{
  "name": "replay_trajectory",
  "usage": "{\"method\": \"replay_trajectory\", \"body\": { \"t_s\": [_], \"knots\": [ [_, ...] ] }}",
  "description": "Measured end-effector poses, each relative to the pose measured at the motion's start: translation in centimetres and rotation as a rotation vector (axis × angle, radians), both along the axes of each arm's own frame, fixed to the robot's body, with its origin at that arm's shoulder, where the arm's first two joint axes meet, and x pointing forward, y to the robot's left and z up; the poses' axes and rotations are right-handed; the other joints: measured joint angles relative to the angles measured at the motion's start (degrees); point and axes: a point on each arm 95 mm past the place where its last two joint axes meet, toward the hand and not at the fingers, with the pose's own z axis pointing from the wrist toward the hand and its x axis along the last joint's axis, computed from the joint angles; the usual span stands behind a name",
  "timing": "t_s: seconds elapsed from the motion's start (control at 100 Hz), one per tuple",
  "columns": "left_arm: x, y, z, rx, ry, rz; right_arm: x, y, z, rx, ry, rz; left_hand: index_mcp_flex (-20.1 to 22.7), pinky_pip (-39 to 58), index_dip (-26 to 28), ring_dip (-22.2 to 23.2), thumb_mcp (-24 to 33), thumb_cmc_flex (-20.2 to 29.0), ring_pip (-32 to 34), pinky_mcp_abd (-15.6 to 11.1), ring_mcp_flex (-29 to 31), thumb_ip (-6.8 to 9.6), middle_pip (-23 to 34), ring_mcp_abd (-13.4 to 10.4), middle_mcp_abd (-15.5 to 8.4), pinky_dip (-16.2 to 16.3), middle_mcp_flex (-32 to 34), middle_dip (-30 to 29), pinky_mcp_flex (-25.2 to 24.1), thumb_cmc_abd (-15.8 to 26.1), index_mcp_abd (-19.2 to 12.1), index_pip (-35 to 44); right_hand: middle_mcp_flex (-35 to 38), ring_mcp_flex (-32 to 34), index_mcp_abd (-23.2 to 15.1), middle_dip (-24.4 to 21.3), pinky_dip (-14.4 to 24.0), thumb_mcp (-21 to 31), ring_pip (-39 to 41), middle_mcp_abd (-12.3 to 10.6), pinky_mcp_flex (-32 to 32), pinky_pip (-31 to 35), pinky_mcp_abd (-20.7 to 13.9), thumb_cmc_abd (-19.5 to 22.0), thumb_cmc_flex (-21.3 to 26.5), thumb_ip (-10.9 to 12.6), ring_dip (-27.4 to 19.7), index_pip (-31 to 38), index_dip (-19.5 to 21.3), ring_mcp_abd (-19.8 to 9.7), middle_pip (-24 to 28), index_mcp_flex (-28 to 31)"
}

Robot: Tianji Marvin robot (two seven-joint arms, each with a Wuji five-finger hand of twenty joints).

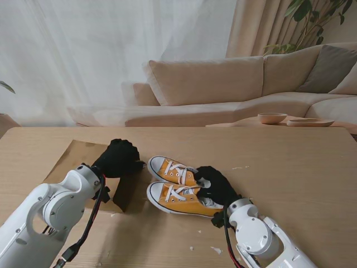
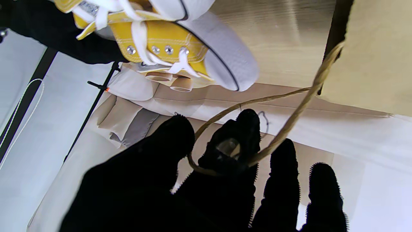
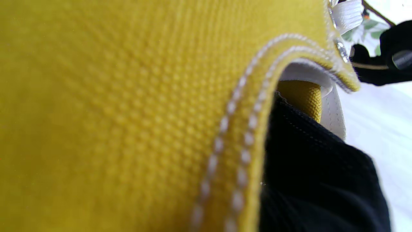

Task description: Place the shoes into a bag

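Your right hand (image 1: 215,184) had its fingers tucked inside the yellow shoes (image 1: 177,187) at mid-table, gripping their heels. Your left hand (image 1: 117,157) pinched the paper bag's (image 1: 78,159) twine handle (image 2: 289,124), just left of them.

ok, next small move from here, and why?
Probably right hand carries the shoes left toward the bag. Its fingers are already inside the shoe collars, and the left hand holds the bag's handle, with the mouth facing the toes.
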Motion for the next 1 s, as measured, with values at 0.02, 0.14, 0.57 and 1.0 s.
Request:
{"method": "replay_trajectory", "body": {
  "t_s": [0.02, 0.14, 0.57, 1.0],
  "knots": [
    [0.0, 0.0, 0.0, -0.005, 0.004, -0.002, 0.1, 0.1, -0.1, -0.002, 0.002, 0.006, 0.00, -0.02, 0.01, 0.00, 0.00, 0.00, 0.00, 0.00, 0.00, 0.00, 0.00, 0.00, 0.00, 0.00, 0.00, 0.00, 0.00, 0.00, 0.00, -0.08, 0.00, 0.00, 0.00, 0.00, 0.00, -0.07, 0.00, 0.00, 0.00, 0.00, 0.00, 0.01, 0.01, 0.00, 0.00, 0.00, 0.01, 0.00, 0.00, 0.00],
    [0.0, -0.1, 0.1, -0.016, 0.009, -0.016, 0.5, 0.6, -0.6, -0.011, 0.014, 0.030, 0.00, -0.09, 0.66, 0.00, 0.00, 0.00, 0.00, 0.00, 0.00, 0.00, 0.00, 0.00, 0.00, 0.67, 0.00, 0.00, -0.01, 0.00, 0.00, -0.93, 0.00, 0.00, 0.00, 0.00, 0.00, -0.21, 0.00, 0.00, 0.01, 0.00, 0.00, 0.06, 0.07, 0.00, 0.00, 0.00, 0.03, 0.00, 0.00, 0.00],
    [-0.9, -1.7, 0.6, -0.043, 0.066, -0.091, 2.3, 2.9, -1.1, -0.039, 0.020, 0.124, 0.00, -0.78, 2.64, 0.00, 0.00, 0.00, -0.49, 0.00, -0.01, 0.00, 0.00, 0.00, 0.00, 1.43, -0.48, 0.00, -0.02, 0.00, 0.08, -2.71, -0.46, 0.00, 0.00, 0.00, 0.00, -0.61, 0.00, 0.01, 0.02, 0.00, 0.00, 0.55, 0.23, 0.00, 0.00, 0.02, 1.21, 0.00, 0.00, -0.56],
    [-1.0, -6.1, 1.3, -0.054, 0.113, -0.169, 3.6, 5.7, -1.2, -0.044, 0.019, 0.170, 0.00, -0.83, 4.30, 0.27, -0.01, 0.00, -0.52, 0.01, -0.01, 0.00, 0.00, 0.00, 0.00, 2.11, -0.59, 0.00, -0.02, 0.00, 0.09, -4.24, -0.43, 0.00, 0.00, 0.16, 1.28, -0.86, 3.41, 0.01, 2.30, 3.16, 0.02, 0.63, 0.31, 0.00, 1.48, 0.02, 1.22, 0.00, 0.02, -0.65]
  ]
}}
